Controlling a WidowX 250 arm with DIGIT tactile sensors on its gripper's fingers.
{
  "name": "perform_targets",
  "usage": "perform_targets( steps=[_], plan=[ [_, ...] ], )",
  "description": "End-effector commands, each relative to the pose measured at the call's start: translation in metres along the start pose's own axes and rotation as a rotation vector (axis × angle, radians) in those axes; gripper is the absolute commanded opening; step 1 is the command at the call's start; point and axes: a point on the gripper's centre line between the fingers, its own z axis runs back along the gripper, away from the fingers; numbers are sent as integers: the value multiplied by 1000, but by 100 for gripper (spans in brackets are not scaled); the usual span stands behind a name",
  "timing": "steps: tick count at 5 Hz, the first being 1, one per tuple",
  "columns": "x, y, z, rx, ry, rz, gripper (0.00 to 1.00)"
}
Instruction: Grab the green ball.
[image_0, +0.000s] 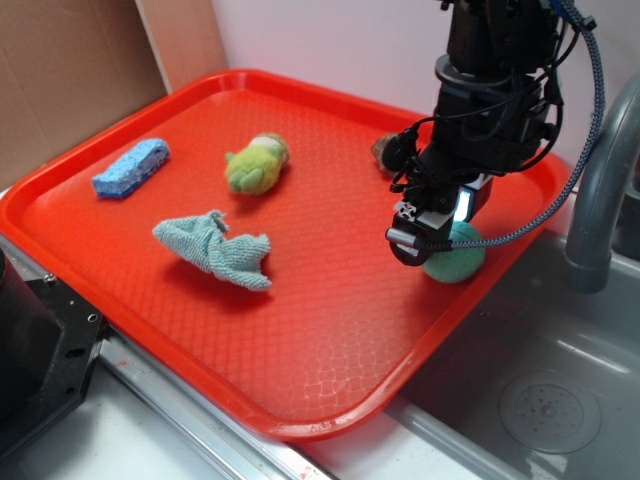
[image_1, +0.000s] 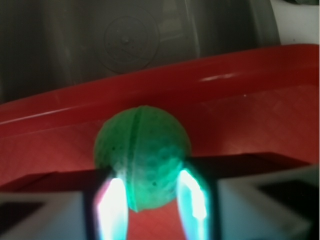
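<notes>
The pincer stands open and empty, its fingers flanking the green ball, which lies straight ahead by the tray rim.

Claw seemingly over green ball

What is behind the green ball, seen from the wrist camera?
Behind the green ball rises the red tray's rim, then the grey sink beyond it. The ball hides the tray floor directly behind it.
</notes>
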Motion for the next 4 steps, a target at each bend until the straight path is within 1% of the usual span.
perform_targets(
  steps=[1,2,3,4],
  plan=[
    [2,-8,18,42,-41,-13,100],
    [2,-8,18,42,-41,-13,100],
    [8,-43,6,66,-31,-20,100],
    [16,-64,-5,109,-70,-71,100]
  ],
)
